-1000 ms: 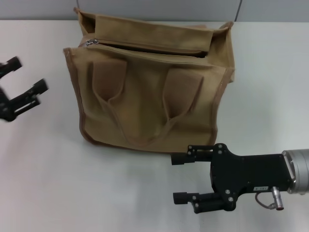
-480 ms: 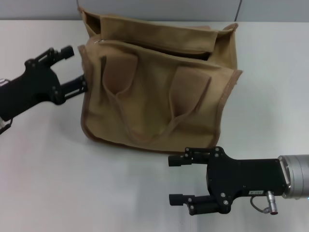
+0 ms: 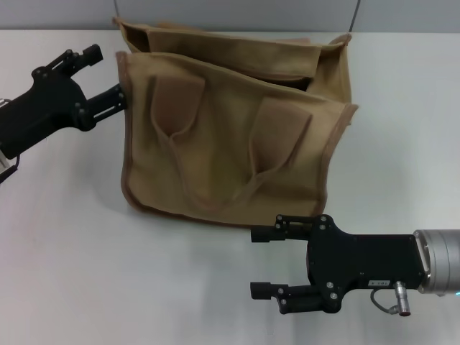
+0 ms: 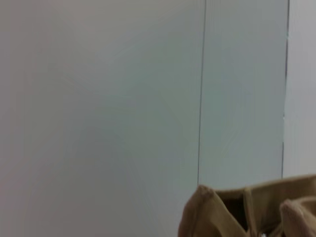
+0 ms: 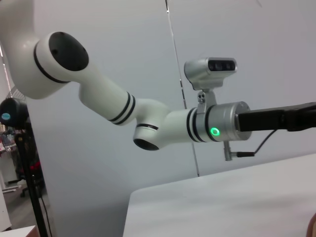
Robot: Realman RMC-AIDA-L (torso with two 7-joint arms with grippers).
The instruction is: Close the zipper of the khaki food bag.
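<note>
The khaki food bag point(image 3: 230, 144) stands at the middle of the white table, its front panel with one looped handle facing me. Its top is open, with a dark gap showing near the right end point(image 3: 310, 81). The zipper's pull tab is hidden; I see only the folded top flap point(image 3: 230, 50). My left gripper point(image 3: 106, 74) is open at the bag's upper left corner, its lower finger point(image 3: 115, 97) touching the bag's side edge. A corner of the bag shows in the left wrist view point(image 4: 217, 212). My right gripper point(image 3: 255, 262) is open and empty, in front of the bag.
The white table point(image 3: 65, 251) extends left, in front and right of the bag. A grey wall panel point(image 3: 237, 13) stands right behind the bag. The right wrist view shows my left arm point(image 5: 148, 123) above the table.
My left gripper has come in from the far left to the bag's upper left corner, and the bag's top has shifted, hiding the pull tab. The right gripper has barely moved.
</note>
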